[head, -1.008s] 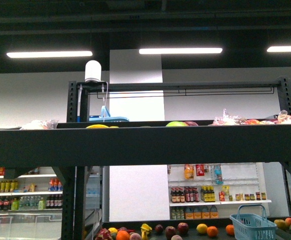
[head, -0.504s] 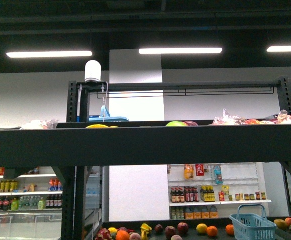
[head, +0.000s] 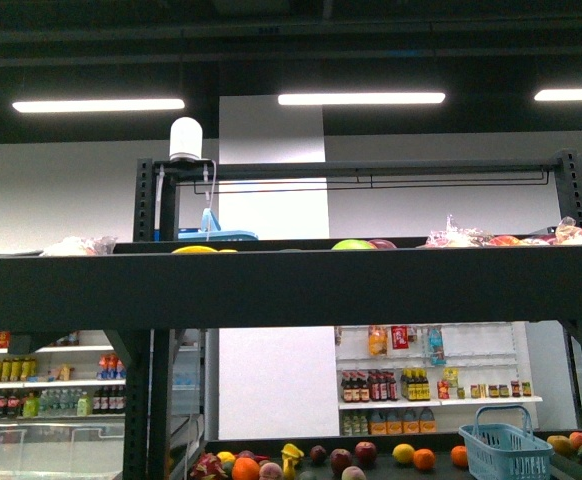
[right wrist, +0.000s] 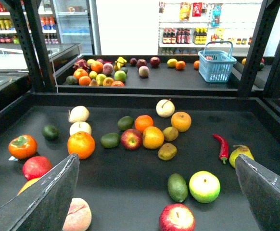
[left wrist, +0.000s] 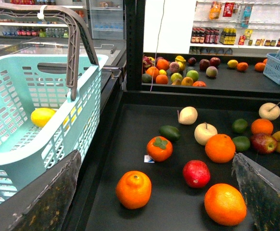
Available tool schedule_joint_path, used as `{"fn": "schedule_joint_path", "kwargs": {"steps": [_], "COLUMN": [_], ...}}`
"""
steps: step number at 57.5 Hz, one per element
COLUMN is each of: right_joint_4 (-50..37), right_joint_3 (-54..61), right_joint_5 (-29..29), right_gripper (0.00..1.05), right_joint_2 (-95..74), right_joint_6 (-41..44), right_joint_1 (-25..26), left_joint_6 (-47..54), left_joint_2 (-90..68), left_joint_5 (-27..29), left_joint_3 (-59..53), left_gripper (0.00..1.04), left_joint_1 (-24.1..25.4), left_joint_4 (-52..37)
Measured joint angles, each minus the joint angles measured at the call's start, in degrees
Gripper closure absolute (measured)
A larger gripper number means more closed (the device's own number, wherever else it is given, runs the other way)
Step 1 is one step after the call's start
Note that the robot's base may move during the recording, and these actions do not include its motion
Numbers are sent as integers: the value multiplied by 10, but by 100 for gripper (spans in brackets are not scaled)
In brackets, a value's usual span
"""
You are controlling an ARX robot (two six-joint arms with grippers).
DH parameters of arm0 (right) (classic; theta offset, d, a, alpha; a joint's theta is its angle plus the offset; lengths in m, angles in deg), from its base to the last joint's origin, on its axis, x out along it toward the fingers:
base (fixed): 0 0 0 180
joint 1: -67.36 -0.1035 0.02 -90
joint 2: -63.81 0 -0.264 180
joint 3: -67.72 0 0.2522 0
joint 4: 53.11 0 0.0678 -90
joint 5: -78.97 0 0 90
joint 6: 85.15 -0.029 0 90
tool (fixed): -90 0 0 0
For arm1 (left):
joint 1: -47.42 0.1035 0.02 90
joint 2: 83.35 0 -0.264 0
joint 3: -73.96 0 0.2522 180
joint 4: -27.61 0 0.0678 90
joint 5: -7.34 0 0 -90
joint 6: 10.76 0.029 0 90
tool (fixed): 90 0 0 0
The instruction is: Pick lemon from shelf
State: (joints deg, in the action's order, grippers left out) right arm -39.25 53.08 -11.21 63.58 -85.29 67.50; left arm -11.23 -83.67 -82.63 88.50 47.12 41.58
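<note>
The front view has barely shifted. The lemon (left wrist: 43, 117) lies on the shelf (left wrist: 130, 202); both grippers, left gripper (left wrist: 154, 197) and right gripper (right wrist: 157, 197), gape empty.

lemon (left wrist: 43, 117) on shelf, basket beside shelf (left wrist: 130, 159), fruits on shelf

Lemon (left wrist: 43, 117): smooth bright yellow oval, lying on its side on dark shelf, off to one side of left gripper (left wrist: 154, 192), well apart. Shelf (left wrist: 130, 192): black rack, flat dark board beneath the gripper.
</note>
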Motion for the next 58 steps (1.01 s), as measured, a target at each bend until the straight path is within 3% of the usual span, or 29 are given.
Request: {"fn": "schedule_joint_path", "kwargs": {"steps": [58], "right_joint_4": [0], "right_joint_3": [0], "right_joint_5": [0], "right_gripper": [7], "right_joint_2": [0], "right_joint_6": [0], "right_joint_1": [0], "left_joint_6": [0], "left_joint_2": [0], "left_joint_5": [0], "left_joint_3": [0], "left_gripper": [8], "left_joint_1": [0], "left_joint_4": [0]}}
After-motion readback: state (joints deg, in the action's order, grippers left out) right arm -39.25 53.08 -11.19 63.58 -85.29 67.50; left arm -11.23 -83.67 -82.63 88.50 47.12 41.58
